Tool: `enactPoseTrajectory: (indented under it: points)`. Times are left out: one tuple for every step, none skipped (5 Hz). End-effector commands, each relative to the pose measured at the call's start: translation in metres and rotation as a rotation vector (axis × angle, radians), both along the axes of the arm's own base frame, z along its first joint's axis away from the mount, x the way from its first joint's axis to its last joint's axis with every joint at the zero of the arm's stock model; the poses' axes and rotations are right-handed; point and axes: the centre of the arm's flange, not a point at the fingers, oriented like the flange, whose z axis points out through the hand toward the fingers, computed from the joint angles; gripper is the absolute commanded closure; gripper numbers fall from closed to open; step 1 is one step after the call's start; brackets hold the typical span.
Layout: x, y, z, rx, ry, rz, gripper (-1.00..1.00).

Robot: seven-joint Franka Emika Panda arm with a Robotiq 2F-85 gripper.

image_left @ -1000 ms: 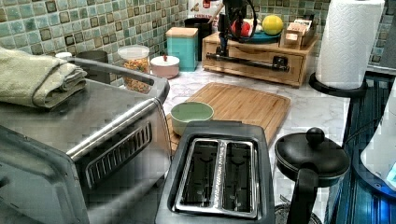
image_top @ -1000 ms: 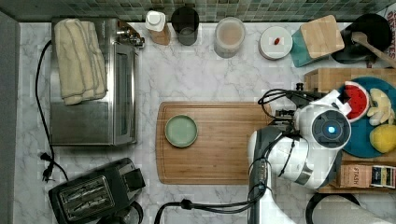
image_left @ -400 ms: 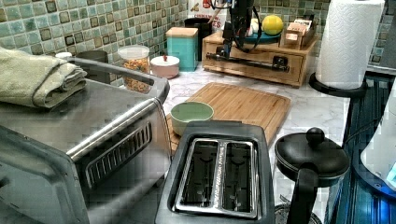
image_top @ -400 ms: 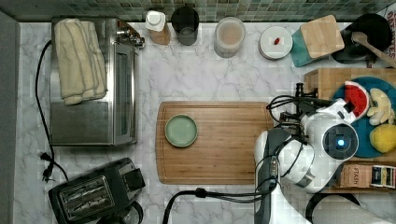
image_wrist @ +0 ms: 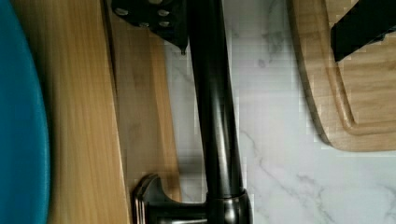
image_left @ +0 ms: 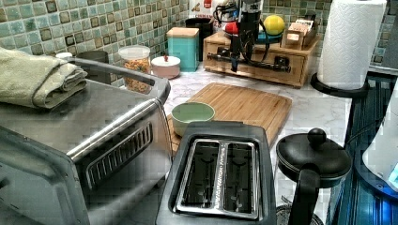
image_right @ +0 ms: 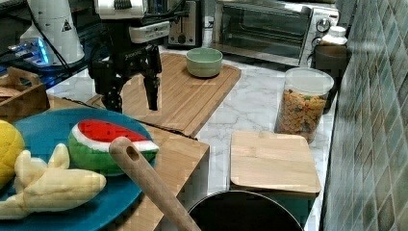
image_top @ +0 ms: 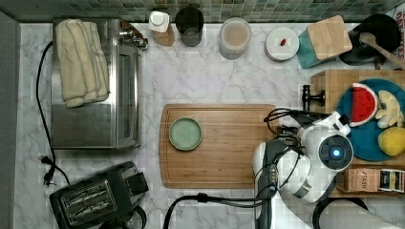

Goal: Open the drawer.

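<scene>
White marble surface (image_top: 210, 81) backed by green mosaic tile wall (image_left: 94, 21), crowded with kitchen gear: toaster oven (image_top: 95, 86) topped with folded towel (image_top: 81, 62) at the top view's left, black toaster (image_top: 95, 200) below it, bamboo cutting board (image_top: 224, 157) at centre carrying green bowl (image_top: 186, 134). Along the wall, cereal jar (image_right: 303, 103), teal canister with wooden lid (image_top: 325, 40), black pot with wooden spoon (image_top: 377, 40). Paper towel roll (image_left: 349, 44) standing at the left view's right.

Drawer (image_left: 263, 65) set in a low wooden box at the top view's right edge, front flush with the box, not pulled out; blue plate (image_right: 57, 192) with toy watermelon (image_right: 108, 144) and other toy fruit on top. Long black bar handle (image_wrist: 215, 102) running along the drawer front on posts.

Gripper (image_right: 131, 98) hanging over the drawer's front edge, jaws spread wide and holding nothing; one finger (image_wrist: 364, 25) over the cutting board's corner, the other beside the drawer front, handle between them, untouched.
</scene>
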Motion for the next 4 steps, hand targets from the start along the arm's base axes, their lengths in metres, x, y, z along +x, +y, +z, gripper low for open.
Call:
enactPoseTrajectory:
  points:
    - [0.001,-0.023,-0.036,0.022,0.007,0.029,-1.00]
    - [-0.006,0.013,-0.014,0.060,0.016,-0.015,-1.00]
    - [-0.008,0.049,0.010,0.101,0.013,0.033,-1.00]
    - [-0.003,0.084,0.005,0.144,-0.047,0.151,-1.00]
